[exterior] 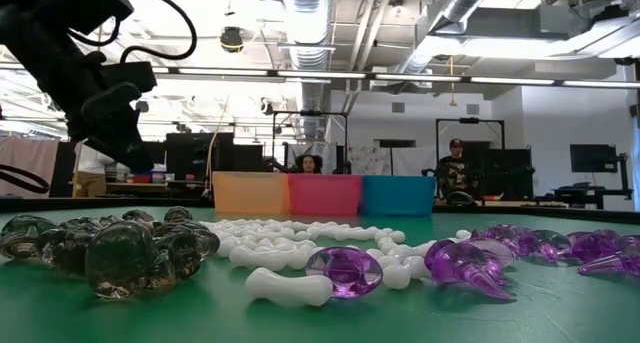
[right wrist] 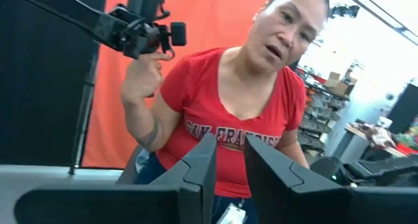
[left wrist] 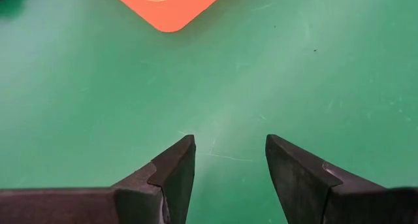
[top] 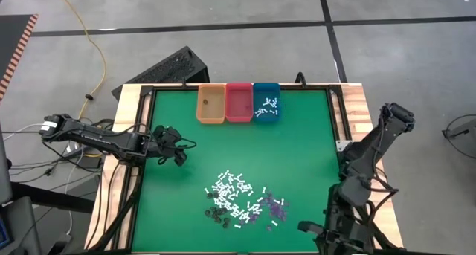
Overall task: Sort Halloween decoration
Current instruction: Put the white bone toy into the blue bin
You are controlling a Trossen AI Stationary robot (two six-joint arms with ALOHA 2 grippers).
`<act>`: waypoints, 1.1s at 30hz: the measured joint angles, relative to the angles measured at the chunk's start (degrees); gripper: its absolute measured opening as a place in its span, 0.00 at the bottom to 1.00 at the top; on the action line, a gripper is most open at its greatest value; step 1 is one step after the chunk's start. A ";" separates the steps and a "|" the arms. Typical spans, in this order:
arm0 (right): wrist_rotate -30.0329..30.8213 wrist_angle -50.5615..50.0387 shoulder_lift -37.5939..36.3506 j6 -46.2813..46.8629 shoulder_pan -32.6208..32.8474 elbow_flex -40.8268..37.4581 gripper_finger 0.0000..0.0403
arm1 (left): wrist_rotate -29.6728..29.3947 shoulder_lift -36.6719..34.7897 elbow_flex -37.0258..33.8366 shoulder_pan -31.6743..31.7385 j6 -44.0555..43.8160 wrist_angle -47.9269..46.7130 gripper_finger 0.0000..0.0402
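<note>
The Halloween decoration lies as a heap (top: 239, 201) of small white sticks, purple bits and dark bits on the green mat, toward the near edge. In the low view the dark bits (exterior: 110, 248) are at left, the white sticks (exterior: 290, 251) in the middle and the purple bits (exterior: 470, 261) at right. Several white sticks (top: 266, 106) lie in the teal bin (top: 277, 88). My left gripper (left wrist: 228, 159) hovers open over bare mat at the table's left (top: 177, 149). My right gripper (right wrist: 228, 145) is raised at the table's near edge, pointing away, its fingers a little apart with nothing between them.
An orange bin (top: 210, 104), a pink bin (top: 239, 101) and the teal bin stand side by side at the far edge. A corner of the orange bin (left wrist: 166, 5) shows ahead of my left gripper. A person in a red shirt (right wrist: 228, 93) stands beyond the table's near side.
</note>
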 joint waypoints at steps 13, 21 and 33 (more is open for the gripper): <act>2.62 -0.18 0.02 -2.25 1.53 -0.02 0.27 | 0.00 0.00 0.00 0.00 0.02 -0.04 0.45; 12.01 -0.05 0.02 -2.25 1.53 -0.02 0.27 | 0.00 0.00 0.00 0.00 0.04 -0.06 0.45; 65.43 -18.18 -0.02 56.92 -5.19 -0.07 0.25 | 0.00 0.00 0.00 -0.01 -0.02 -0.09 0.45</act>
